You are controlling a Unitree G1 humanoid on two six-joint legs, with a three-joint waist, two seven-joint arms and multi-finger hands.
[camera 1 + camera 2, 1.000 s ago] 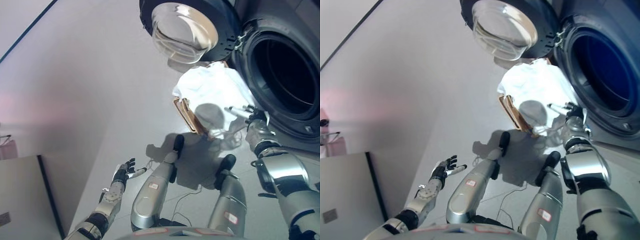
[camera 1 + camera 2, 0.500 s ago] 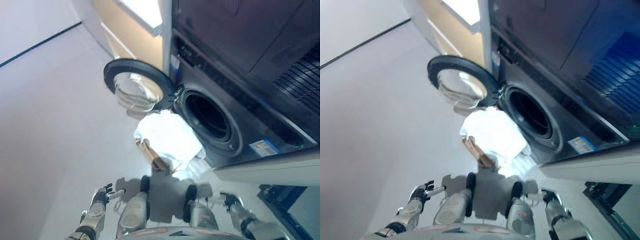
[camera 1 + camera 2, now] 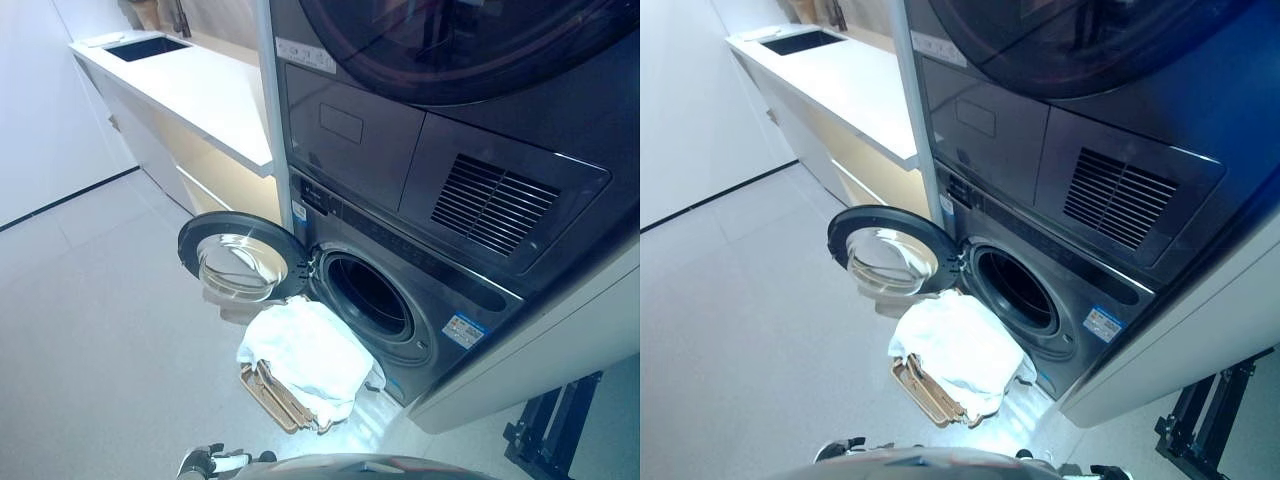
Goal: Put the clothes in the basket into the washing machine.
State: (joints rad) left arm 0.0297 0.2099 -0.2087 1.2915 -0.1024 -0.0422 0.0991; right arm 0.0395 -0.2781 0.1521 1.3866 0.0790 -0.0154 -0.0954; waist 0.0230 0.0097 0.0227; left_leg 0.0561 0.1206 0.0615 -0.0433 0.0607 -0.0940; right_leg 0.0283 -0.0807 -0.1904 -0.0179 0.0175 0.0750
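One heap of white clothes fills the basket before the washing machine. Soft, light, I judge: gather a top fold. My left hand barely shows; grip untellable.

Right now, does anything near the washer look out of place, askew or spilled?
The basket in front of the washing machine sits tilted, and the white clothes bulge over its rim toward the open drum. The door stands wide open. Nothing has spilled onto the floor.
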